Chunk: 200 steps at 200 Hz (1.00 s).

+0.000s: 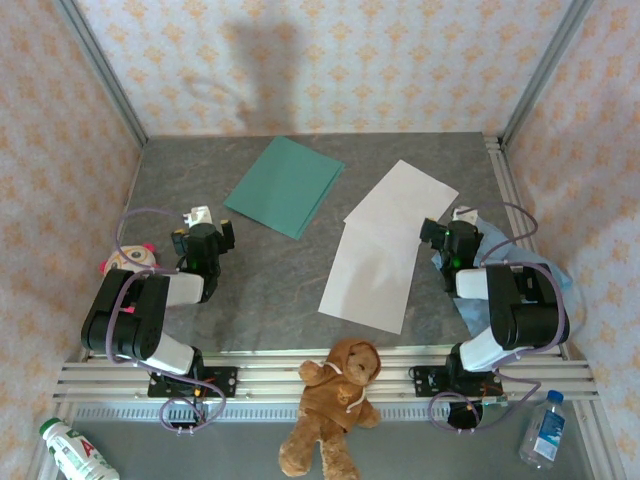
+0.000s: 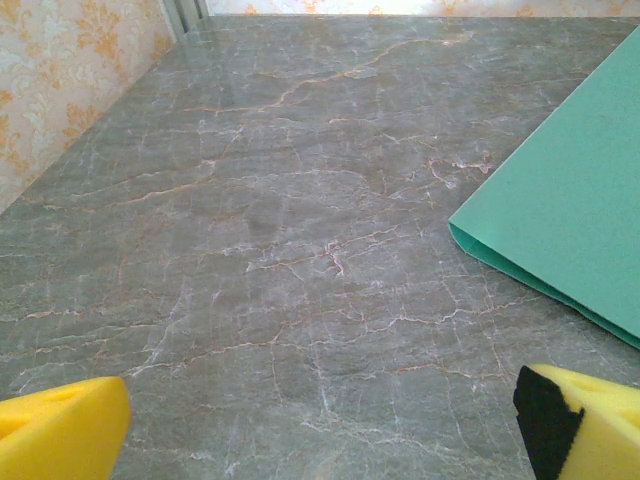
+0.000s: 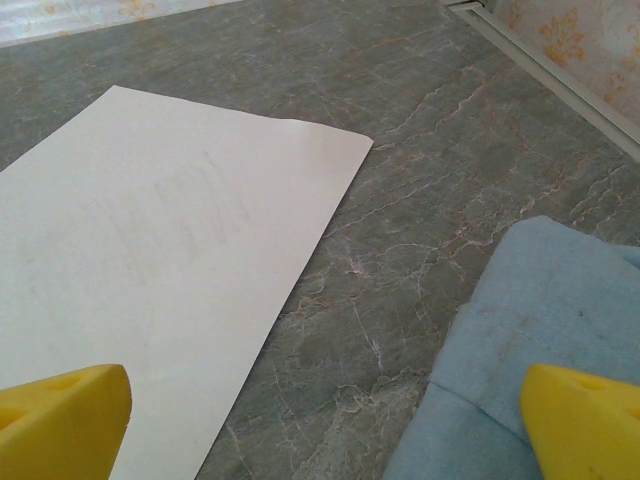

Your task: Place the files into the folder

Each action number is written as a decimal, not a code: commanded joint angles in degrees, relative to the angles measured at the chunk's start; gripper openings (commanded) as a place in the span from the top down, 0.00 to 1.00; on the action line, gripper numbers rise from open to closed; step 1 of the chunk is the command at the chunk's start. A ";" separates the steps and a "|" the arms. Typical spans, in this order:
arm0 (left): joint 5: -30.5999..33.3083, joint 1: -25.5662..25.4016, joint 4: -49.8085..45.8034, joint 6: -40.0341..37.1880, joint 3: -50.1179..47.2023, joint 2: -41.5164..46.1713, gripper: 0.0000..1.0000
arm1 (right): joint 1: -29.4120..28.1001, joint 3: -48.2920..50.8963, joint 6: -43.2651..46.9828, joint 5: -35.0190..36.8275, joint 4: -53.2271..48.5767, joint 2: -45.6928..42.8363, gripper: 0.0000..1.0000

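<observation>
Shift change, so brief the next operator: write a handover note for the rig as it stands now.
Left gripper: open, holding nothing, left of the folder.
Right gripper: open, holding nothing, between the sheets and the blue cloth.
Folder: closed, flat at the table's far middle.
Files: two white sheets, right of the folder, partly overlapping; far one, near one.
Done: neither file is in.
Left: open the folder, put both sheets inside, close it if wanted.

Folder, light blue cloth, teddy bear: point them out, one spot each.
Folder [image 1: 283,187]: top external view, middle of its teal-green cover.
Light blue cloth [image 3: 540,300]: right wrist view, upper part of its folded surface.
Teddy bear [image 1: 331,408]: top external view, on its brown body.
</observation>
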State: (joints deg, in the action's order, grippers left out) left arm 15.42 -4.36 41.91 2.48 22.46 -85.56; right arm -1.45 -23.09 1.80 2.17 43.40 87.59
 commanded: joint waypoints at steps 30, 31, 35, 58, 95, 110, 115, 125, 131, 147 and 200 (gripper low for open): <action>1.42 0.06 2.71 -0.35 0.70 0.09 0.00 | -0.07 -0.55 0.35 1.43 2.04 -0.32 0.01; 1.44 0.10 2.72 -0.36 0.68 0.06 0.00 | -0.10 -0.55 0.37 1.43 2.04 -0.32 0.01; 1.39 0.06 2.75 -0.37 0.66 0.10 0.00 | -0.05 -0.55 0.48 1.43 2.11 -0.34 0.01; 1.44 0.09 2.74 -0.39 0.66 0.08 0.00 | -0.04 -0.38 0.44 1.44 2.22 -0.40 0.01; 1.44 0.11 2.74 -0.38 0.63 0.13 0.00 | -0.09 -0.42 0.48 1.36 2.21 -0.61 0.01; 1.45 0.05 2.74 -0.42 0.58 0.13 0.00 | -0.04 -1.09 0.48 1.17 0.39 -1.46 0.01; 1.48 0.05 2.78 -0.41 0.59 0.13 0.00 | -0.04 -1.32 0.55 1.01 -0.32 -1.78 0.01; 1.87 0.06 2.77 -0.33 0.68 0.28 0.00 | -0.06 -1.60 0.59 0.70 -1.30 -2.33 0.01; 2.15 0.06 1.56 -0.20 1.02 0.87 0.00 | -0.06 -1.61 0.66 0.49 -1.61 -2.66 0.01; 1.86 -0.12 -2.48 -0.57 2.21 3.56 0.00 | -0.08 -1.69 0.59 0.71 -3.18 -4.58 0.01; 3.81 -3.92 -19.36 0.13 7.16 15.53 0.00 | -0.05 -10.07 -6.69 -1.05 -24.98 -14.35 0.01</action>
State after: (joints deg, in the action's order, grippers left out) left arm 17.23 -5.98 31.79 2.48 25.96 -74.78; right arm -1.45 -28.34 0.60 2.04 29.17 77.62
